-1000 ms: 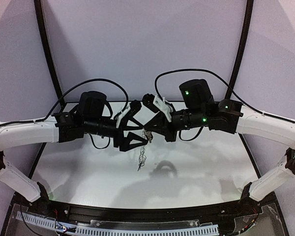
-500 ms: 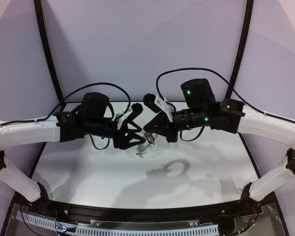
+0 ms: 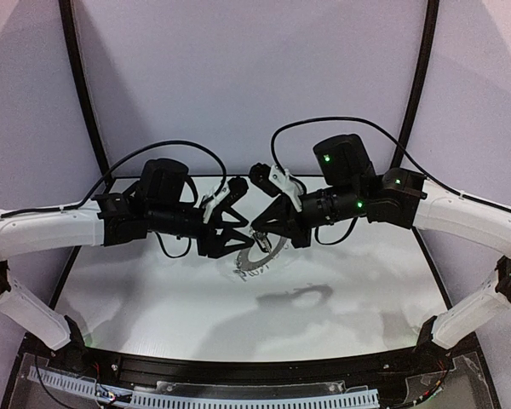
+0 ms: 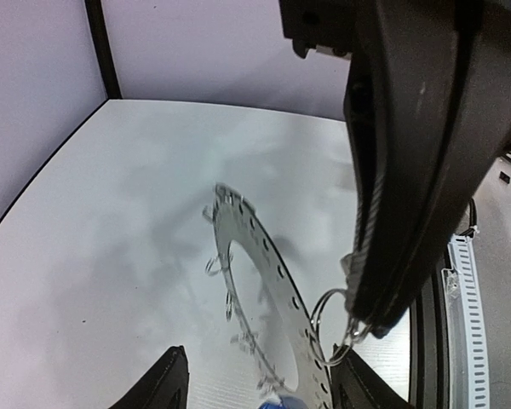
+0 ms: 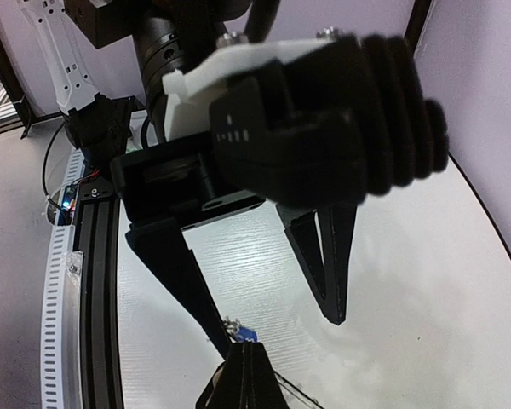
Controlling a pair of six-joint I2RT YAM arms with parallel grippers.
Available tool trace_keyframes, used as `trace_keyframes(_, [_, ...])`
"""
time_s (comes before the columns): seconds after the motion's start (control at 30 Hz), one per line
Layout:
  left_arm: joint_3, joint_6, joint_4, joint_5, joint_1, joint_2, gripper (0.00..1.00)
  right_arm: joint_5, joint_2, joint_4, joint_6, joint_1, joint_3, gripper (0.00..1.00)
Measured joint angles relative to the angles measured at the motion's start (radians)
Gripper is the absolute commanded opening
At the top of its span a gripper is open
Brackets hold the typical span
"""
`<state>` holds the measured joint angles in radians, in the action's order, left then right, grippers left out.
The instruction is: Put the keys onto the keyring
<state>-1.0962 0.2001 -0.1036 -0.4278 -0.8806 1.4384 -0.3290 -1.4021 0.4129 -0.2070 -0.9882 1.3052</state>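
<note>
The keyring [image 3: 259, 252], a flat grey disc with a big hole and wire loops, hangs tilted above the table between both arms. My right gripper [image 3: 257, 230] is shut on one wire loop [image 4: 330, 328] at its rim. In the left wrist view the keyring [image 4: 268, 260] runs with its big hole in view between my left gripper's [image 4: 262, 362] open jaws, and the left finger [image 4: 166, 385] stands apart from it. My left gripper [image 3: 244, 239] faces the right one closely. The blue head of one of the keys [image 4: 278, 400] shows at the disc's near end, also as the blue key [image 5: 246, 333] just above my shut right gripper [image 5: 254, 348].
The white table [image 3: 153, 290] lies below, its side edges lined by black frame posts [image 3: 78, 85]. A cable rail [image 3: 238, 397] runs along the near edge. Black cables [image 3: 341, 123] loop over both wrists. The left gripper's fingers [image 5: 328, 264] fill the right wrist view.
The keyring hung straight down from my right gripper; it has since swung up to a flatter tilt between the left jaws. The left jaws have narrowed.
</note>
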Motion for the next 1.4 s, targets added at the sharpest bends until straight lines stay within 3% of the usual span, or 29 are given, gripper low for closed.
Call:
trace_keyframes(0.33, [-0.008,-0.006,0.037,-0.051,0.000,0.000,0.56,-0.016,0.000,0.003,0.000,0.000,0.000,0.00])
trace_keyframes(0.4, [-0.015,-0.005,0.042,-0.053,-0.002,0.002,0.47,-0.019,0.000,0.003,0.002,0.000,0.000,0.00])
trace_keyframes(0.47, [-0.018,-0.005,0.051,-0.054,-0.005,0.002,0.18,-0.023,0.000,0.003,0.003,0.000,0.000,0.00])
trace_keyframes(0.53, [-0.018,0.001,0.052,-0.064,-0.006,0.002,0.03,-0.014,0.000,0.000,0.003,0.000,0.002,0.00])
trace_keyframes(0.57, [-0.019,0.006,0.051,-0.070,-0.011,0.002,0.02,-0.007,-0.001,0.000,0.004,0.001,0.002,0.00])
trace_keyframes(1.07, [-0.008,0.010,0.090,-0.039,-0.020,0.001,0.02,0.104,0.023,-0.043,0.080,0.000,-0.029,0.00])
trace_keyframes(1.4, [0.003,0.010,0.096,-0.053,-0.019,-0.006,0.18,-0.004,0.052,-0.051,0.101,0.020,-0.049,0.00])
